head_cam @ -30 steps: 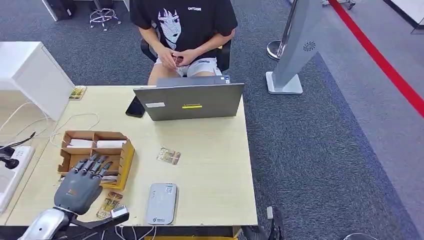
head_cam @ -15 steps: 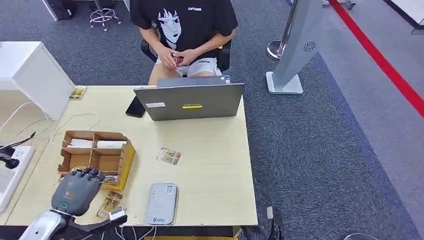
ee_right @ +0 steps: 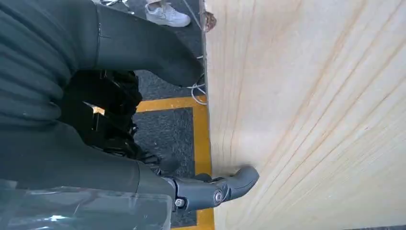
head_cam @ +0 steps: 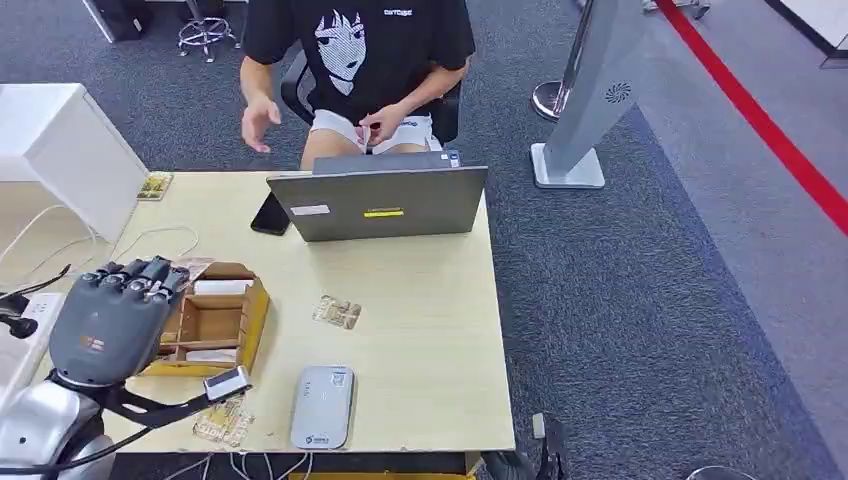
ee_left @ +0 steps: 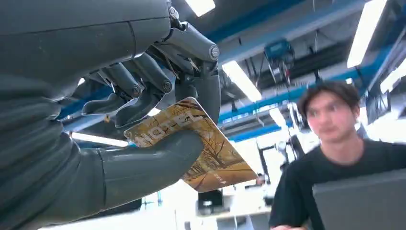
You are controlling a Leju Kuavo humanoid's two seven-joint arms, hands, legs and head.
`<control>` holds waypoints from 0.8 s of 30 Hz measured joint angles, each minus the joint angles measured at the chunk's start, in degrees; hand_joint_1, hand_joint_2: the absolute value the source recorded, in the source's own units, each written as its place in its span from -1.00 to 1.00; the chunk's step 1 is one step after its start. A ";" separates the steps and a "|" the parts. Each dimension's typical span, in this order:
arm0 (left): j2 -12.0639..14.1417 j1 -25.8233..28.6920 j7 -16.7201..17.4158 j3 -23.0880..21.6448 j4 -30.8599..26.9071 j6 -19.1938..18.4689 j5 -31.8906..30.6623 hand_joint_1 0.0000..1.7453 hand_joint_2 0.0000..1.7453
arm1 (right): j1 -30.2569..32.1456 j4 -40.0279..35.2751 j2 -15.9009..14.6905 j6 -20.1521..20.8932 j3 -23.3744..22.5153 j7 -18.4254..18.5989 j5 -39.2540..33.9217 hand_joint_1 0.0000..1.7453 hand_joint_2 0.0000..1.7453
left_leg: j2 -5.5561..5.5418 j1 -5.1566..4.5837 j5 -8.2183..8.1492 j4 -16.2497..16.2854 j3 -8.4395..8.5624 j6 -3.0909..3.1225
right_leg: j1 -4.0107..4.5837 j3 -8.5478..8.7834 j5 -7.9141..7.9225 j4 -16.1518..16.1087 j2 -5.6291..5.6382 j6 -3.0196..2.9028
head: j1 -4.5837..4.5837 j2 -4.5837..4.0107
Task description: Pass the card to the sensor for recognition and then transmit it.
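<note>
My left hand (head_cam: pixel 112 320) is raised above the left side of the cardboard box (head_cam: pixel 225 320), back of the hand toward the camera. It pinches a yellow-brown hotel card (ee_left: pixel 201 143) between thumb and fingers; the card's tip (head_cam: pixel 193 266) peeks out past the fingers. The grey-white sensor (head_cam: pixel 322 405) lies flat near the table's front edge, to the right of this hand. My right hand (ee_right: pixel 72 158) hangs beside the wooden table side (ee_right: pixel 311 120) below the top, fingers apart and holding nothing.
A person (head_cam: pixel 360 50) sits behind the grey laptop (head_cam: pixel 378 203), one hand lifted. A loose card (head_cam: pixel 336 312) lies mid-table, more cards (head_cam: pixel 222 420) at the front edge, a black phone (head_cam: pixel 270 214) by the laptop. White cables (head_cam: pixel 150 240) and a power strip (head_cam: pixel 30 320) lie left.
My left hand curled onto a card in the box, then rose toward the camera with it. The person lifted one hand from the lap.
</note>
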 joint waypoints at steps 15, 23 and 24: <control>0.83 -13.07 1.62 -1.68 5.69 -4.11 -2.21 1.00 1.00 | -0.88 -0.11 0.35 -1.14 1.40 2.25 0.17 -1.00 1.00 | 0.07 0.03 0.08 0.00 0.02 -0.12 | 0.01 -0.02 0.07 0.02 0.09 -0.06 | 0.00 0.00; -0.37 -22.81 3.61 -1.77 23.17 -5.31 -2.58 -1.00 1.00 | -1.45 -0.11 0.33 -0.94 4.02 3.08 0.24 -1.00 1.00 | 0.41 0.05 0.14 0.00 0.01 -0.16 | 0.11 -0.10 0.18 0.05 0.44 -0.11 | -0.04 0.00; -0.42 -22.81 3.65 -1.77 23.50 -5.29 -2.56 -1.00 1.00 | -1.44 -0.11 0.33 -0.94 4.07 3.06 0.22 -1.00 1.00 | 0.42 0.05 0.14 0.00 0.01 -0.17 | 0.12 -0.10 0.18 0.05 0.46 -0.12 | -0.04 0.00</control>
